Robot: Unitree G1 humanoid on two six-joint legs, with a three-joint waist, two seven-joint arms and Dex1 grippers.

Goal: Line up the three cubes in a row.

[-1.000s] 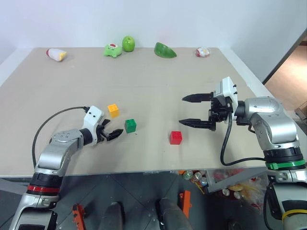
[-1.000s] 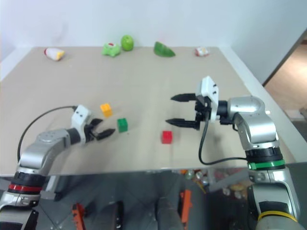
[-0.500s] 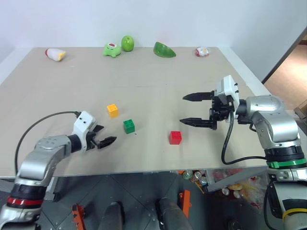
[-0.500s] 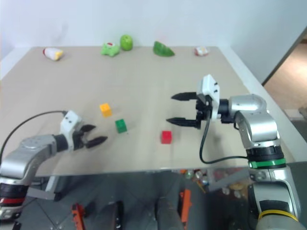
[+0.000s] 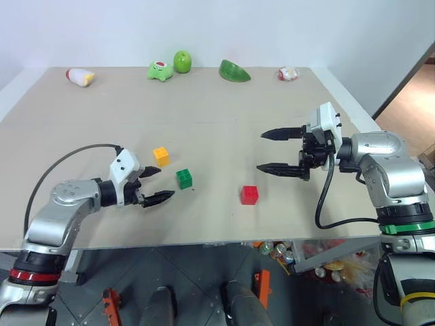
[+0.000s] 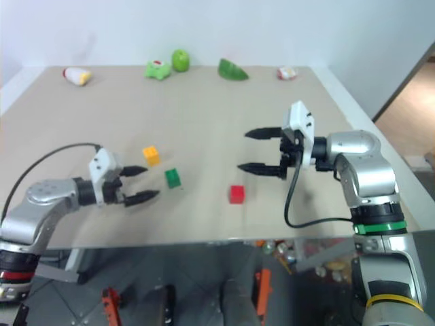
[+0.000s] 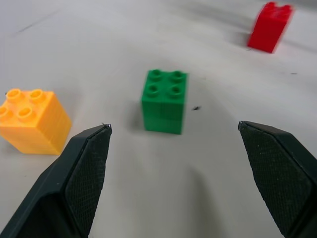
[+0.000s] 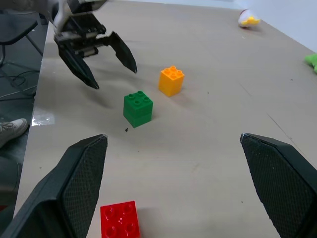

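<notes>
Wide open and holding nothing, my left gripper (image 5: 153,185) has swung back toward the yellow cube (image 5: 160,155) and green cube (image 5: 184,178), so a fresh approach looks ready. Those two sit close together; the red cube (image 5: 249,195) lies apart to their right, breaking any row. My right gripper (image 5: 272,151) hovers spread beyond it. Nothing blocks the cubes; the toys at the table's (image 5: 224,112) far edge are well clear.

Smooth, faintly glossy studded plastic on yellow cube (image 7: 30,120), green cube (image 7: 164,100), red cube (image 7: 269,27). Matt beige worktop (image 5: 217,129), lightly scuffed. Matt black, finely textured pads (image 7: 85,166) on left pincer (image 5: 154,185).
</notes>
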